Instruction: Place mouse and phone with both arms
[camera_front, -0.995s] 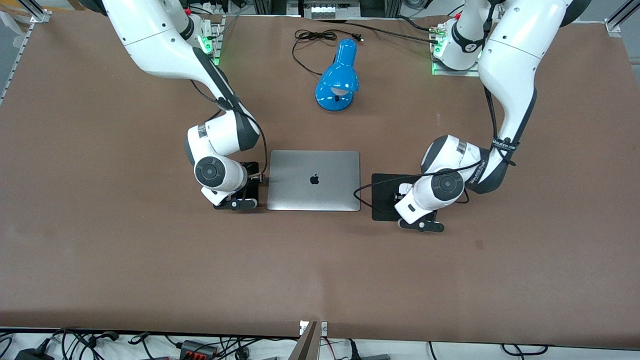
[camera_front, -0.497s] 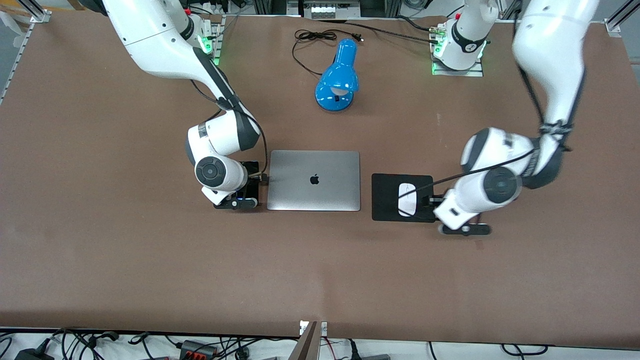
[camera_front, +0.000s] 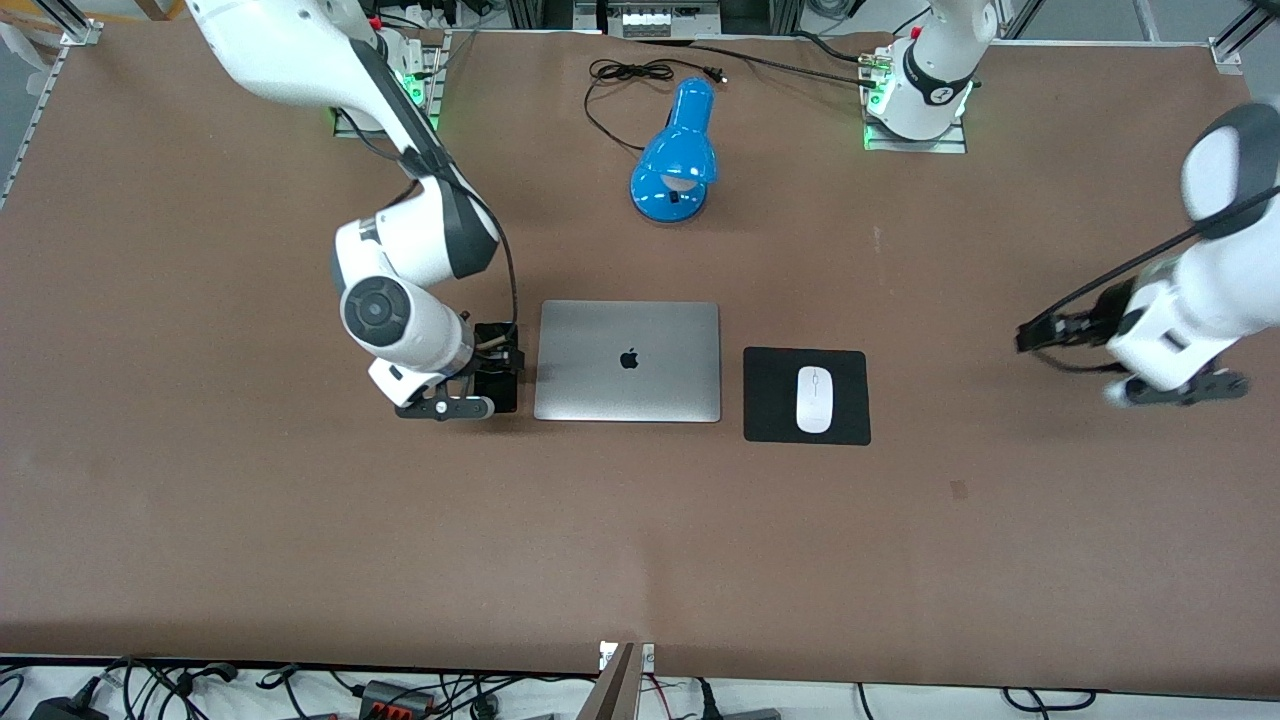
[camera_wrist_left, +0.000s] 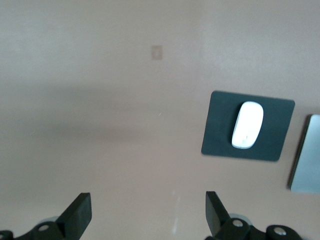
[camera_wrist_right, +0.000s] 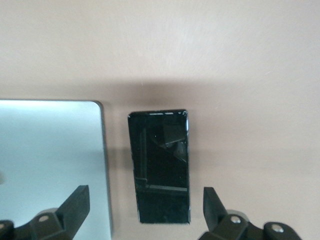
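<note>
jaws were spread wide on both grippers, nothing between them. left gripper (camera_wrist_left: 145, 220) was up in the air over bare counter (camera_front: 640, 540) at the left arm's end, well apart from the mouse pad; its wrist view looked down on the pad with the mouse on it and a sliver of the laptop edge. right gripper (camera_wrist_right: 145, 215) was rising above the phone (camera_wrist_right: 160, 171), one finger to either side of it, not touching it.

mouse (camera_front: 813, 399) lay flat on the black mouse pad (camera_front: 770, 420), roughly centred, long axis running toward the front camera. the pad sat just beside the laptop (camera_front: 628, 361), on the side toward the left arm's end, with a narrow gap of counter between them.

phone (camera_front: 500, 385) lay flat on the counter just beside the laptop's edge toward the right arm's end, parallel to that edge, a thin strip of counter between. glossy face up, showing reflections. in the front view it was partly hidden by the right gripper across its middle, much of it still showing.

laptop was closed, silver lid up, logo in the middle. blue desk lamp (camera_front: 677, 155) lay farther from the front camera than the laptop, between the two arm bases, with its black cord (camera_front: 625, 75) coiled near the counter's edge by the bases.
</note>
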